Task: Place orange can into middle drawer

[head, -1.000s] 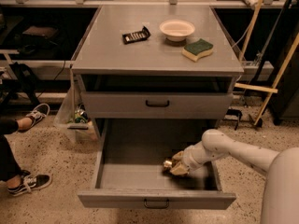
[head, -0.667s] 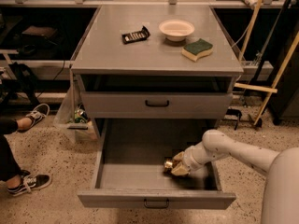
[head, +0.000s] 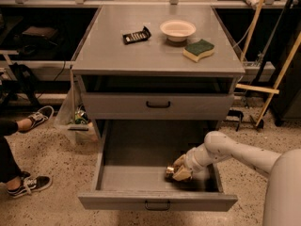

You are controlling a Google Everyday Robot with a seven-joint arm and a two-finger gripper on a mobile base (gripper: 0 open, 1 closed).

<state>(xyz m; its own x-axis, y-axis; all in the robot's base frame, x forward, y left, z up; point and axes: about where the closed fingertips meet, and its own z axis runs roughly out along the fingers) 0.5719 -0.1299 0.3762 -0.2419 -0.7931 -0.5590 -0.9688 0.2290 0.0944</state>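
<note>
Unmoved at 5 o'clock inside the grey metal middle drawer (head: 117,200), the hand (head: 180,170) touches the shiny gold-orange can (head: 170,172); I cannot tell its grip, and release seems pending.

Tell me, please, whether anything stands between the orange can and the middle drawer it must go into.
Nothing visible does. The gripper is down inside the open middle drawer, toward its right front, with the orange can at its tip, low over the drawer floor. The sponge and bowl sit up on the cabinet top.
</note>
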